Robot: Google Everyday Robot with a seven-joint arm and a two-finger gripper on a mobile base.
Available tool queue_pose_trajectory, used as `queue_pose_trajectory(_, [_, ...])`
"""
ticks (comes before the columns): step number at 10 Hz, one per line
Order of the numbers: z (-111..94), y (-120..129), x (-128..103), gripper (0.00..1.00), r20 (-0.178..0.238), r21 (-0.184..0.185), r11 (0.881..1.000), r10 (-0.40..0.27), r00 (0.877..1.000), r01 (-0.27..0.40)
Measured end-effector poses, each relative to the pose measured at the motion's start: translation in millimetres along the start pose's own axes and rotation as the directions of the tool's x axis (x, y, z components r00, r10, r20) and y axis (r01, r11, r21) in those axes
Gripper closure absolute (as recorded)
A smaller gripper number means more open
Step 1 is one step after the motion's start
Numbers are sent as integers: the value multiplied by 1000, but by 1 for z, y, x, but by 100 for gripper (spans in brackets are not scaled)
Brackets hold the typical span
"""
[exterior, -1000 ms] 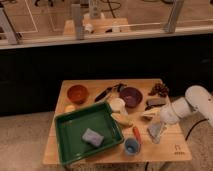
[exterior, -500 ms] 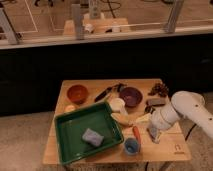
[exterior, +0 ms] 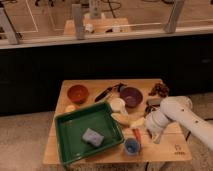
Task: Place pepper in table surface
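The pepper [exterior: 137, 137] is slim and red-orange. It lies on the light wooden table surface [exterior: 165, 150] just right of the green tray [exterior: 67, 142] and above the blue cup [exterior: 131, 146]. My gripper [exterior: 150, 131] hangs from the white arm [exterior: 180, 112], which reaches in from the right. The gripper is low over the table, close to the right of the pepper. Whether it touches the pepper cannot be told.
A grey-blue sponge [exterior: 92, 136] lies in the tray. A pale yellow-tan oblong food item [exterior: 122, 119], a white cup [exterior: 117, 104], a purple bowl [exterior: 131, 96], an orange bowl [exterior: 77, 93], a black utensil [exterior: 104, 93] and a dark cluster [exterior: 160, 90] stand behind.
The arm has swung left and down, bringing the gripper from the table's right side to beside the pepper. The objects on the table have not moved.
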State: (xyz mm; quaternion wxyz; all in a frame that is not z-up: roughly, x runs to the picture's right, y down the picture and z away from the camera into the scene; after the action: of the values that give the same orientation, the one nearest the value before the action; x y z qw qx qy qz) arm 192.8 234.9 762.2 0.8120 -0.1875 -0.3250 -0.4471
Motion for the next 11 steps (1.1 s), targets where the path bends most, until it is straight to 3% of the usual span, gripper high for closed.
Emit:
queue_pose_trajectory(2, [31, 1, 16, 20, -64, -29, 1000, 4, 998, -6])
queue_pose_trajectory(3, [35, 0, 19, 20, -74, -32, 999, 5, 997, -8])
queue_pose_trajectory(5, [35, 3, 19, 20, -78, -32, 999, 10, 997, -12])
queue_pose_trajectory(8, [37, -2, 18, 20, -163, -53, 999, -5, 987, -3])
queue_pose_trajectory(11, [40, -4, 18, 20, -194, -81, 997, -28, 981, 12])
